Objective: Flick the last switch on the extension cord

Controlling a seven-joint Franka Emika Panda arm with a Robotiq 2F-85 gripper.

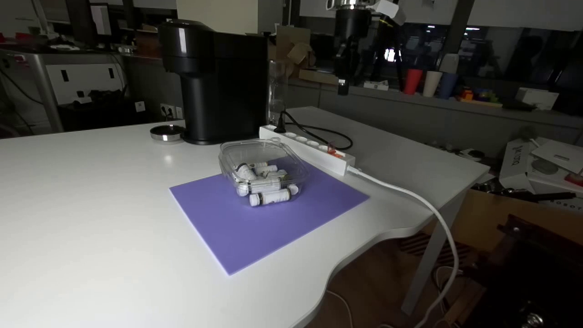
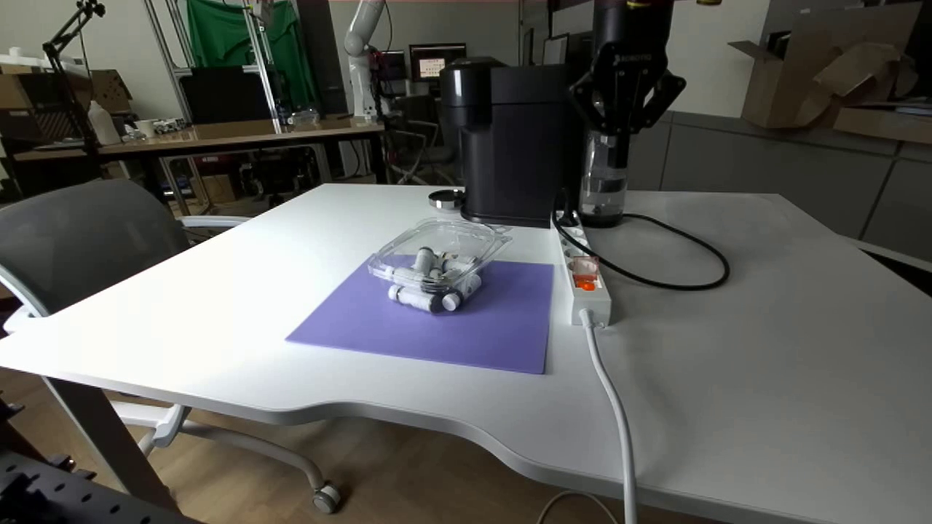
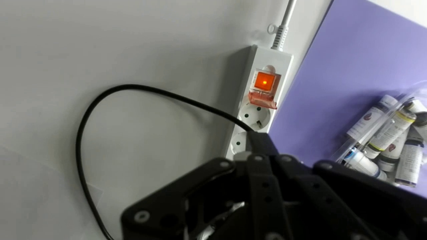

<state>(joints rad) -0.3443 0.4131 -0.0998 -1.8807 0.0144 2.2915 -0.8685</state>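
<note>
On the white table [image 2: 735, 378], below the pincer [image 1: 343, 86] and well apart, lies the extension cord [image 1: 306, 149], red flap [image 3: 262, 100] up, baring its orange switch [image 3: 265, 81], presumably for pressing. The pincer, pinched together, holds nothing, likely for poking. Lower, to its side, sits a tub [image 1: 250, 152].

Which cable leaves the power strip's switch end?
The white cable, joining beside the orange switch; the black cable runs to a plug farther along.

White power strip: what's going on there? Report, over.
End effector shut, nothing held, above table.
White power strip on table, orange switch uncovered with bright spot, red flap open.
Black cable nearby, not covering switch.
</note>
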